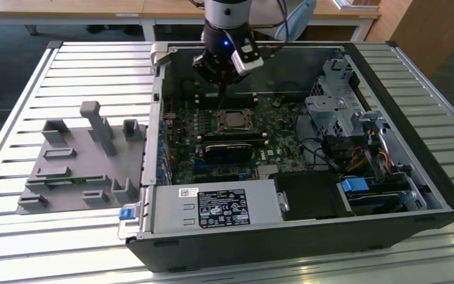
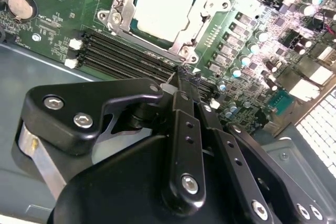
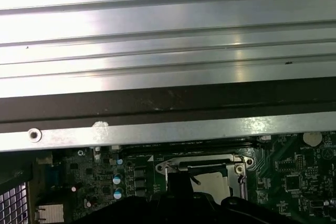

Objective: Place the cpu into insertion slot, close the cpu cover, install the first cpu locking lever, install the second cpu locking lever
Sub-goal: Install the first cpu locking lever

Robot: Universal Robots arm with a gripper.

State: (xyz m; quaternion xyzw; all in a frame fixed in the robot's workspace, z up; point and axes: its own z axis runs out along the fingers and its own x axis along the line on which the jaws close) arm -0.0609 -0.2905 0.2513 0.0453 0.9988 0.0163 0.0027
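The cpu (image 2: 163, 10) lies in the insertion slot (image 2: 207, 39) on the green motherboard, its pale metal face up. The cpu cover (image 2: 185, 51), a thin metal frame, lies flat around it. In the exterior view the cpu (image 1: 235, 120) sits mid-board inside the open computer case. My gripper (image 1: 220, 105) hangs just above the board, beside the slot's far edge. In the second wrist view the gripper (image 2: 185, 76) has its black fingers (image 2: 181, 124) drawn together, with nothing visible between them. In the first wrist view the cpu cover (image 3: 202, 163) frames the cpu (image 3: 218, 182) behind the dark gripper (image 3: 181, 190).
Black memory slots (image 2: 121, 59) run next to the socket. A long black card (image 1: 229, 151) lies across the board nearer the camera. The case holds a power supply (image 1: 215, 208) and drive cages (image 1: 337, 112). A grey fixture (image 1: 85, 157) stands on the slatted table at the exterior view's left.
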